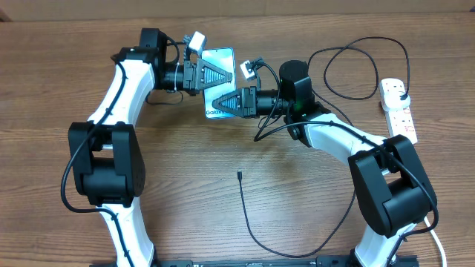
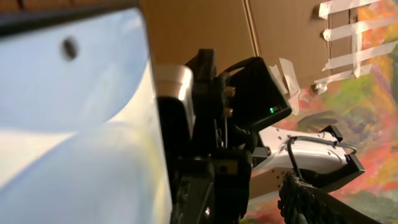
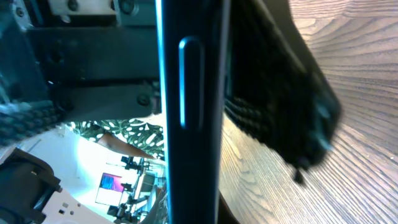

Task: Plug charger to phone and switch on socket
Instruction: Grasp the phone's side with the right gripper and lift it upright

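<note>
The phone (image 1: 220, 58), light blue with a dark frame, is held above the table between both arms. My right gripper (image 1: 216, 104) is shut on its near end; in the right wrist view the phone (image 3: 189, 124) stands edge-on against my dark ribbed finger (image 3: 267, 106). My left gripper (image 1: 223, 75) is open around the far end. In the left wrist view the pale phone (image 2: 74, 124) fills the left, well apart from my finger (image 2: 311, 202). The charger's connector tip (image 1: 240, 175) lies loose on the table, its black cable (image 1: 256, 236) looping toward the front. The white socket (image 1: 398, 113) lies at the right edge.
More black cable (image 1: 349, 73) loops at the back right beside the socket. Bare wooden tabletop (image 1: 193, 178) lies between the arms' bases. The right arm's elbow (image 1: 390, 185) stands near the front right, the left arm's (image 1: 104, 159) at the front left.
</note>
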`<state>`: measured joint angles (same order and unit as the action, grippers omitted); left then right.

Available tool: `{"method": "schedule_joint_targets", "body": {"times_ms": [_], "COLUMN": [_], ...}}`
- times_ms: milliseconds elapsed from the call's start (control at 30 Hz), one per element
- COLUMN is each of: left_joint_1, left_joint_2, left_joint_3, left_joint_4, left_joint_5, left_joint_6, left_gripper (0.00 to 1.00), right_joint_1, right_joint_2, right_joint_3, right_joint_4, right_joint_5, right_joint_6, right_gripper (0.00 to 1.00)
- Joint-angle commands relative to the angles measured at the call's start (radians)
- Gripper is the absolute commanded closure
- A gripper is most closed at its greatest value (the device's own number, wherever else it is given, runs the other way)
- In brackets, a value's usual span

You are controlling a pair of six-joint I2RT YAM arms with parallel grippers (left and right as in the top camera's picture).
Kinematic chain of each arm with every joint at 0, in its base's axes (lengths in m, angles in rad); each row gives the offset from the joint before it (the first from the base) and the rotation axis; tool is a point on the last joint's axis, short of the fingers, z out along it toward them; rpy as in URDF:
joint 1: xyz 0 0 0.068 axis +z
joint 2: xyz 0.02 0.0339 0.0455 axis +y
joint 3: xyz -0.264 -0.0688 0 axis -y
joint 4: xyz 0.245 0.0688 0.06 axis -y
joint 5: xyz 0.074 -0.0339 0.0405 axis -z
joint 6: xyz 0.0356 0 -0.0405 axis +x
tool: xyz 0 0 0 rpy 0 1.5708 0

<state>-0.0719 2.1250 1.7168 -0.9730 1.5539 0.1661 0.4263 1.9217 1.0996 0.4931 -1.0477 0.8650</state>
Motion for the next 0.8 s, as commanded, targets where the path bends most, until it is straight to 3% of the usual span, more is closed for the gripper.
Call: {"method": "schedule_joint_targets", "body": {"times_ms": [0, 433, 767], "left_joint_1": [0.018, 0.026, 0.034], "left_joint_2": [-0.052, -0.124, -0.124], "left_joint_3": [0.041, 0.042, 0.042], "left_joint_4": [0.002, -0.011, -0.009], "left_joint_5": [0.028, 0.028, 0.027], "left_joint_6": [-0.018, -0.037, -0.04], "left_gripper": [0.12, 0.27, 0.16], "right_joint_1": [0.009, -0.013, -0.043], "right_joint_2": [-0.015, -0.015, -0.015], "right_joint_3": [0.013, 0.013, 0.013], "right_joint_4": [0.015, 0.082, 0.154], "right_joint_5": [0.002, 0.041, 0.045], "right_joint_6": [0.006, 0.027, 0.064], "right_gripper": [0.96, 0.96, 0.96]}}
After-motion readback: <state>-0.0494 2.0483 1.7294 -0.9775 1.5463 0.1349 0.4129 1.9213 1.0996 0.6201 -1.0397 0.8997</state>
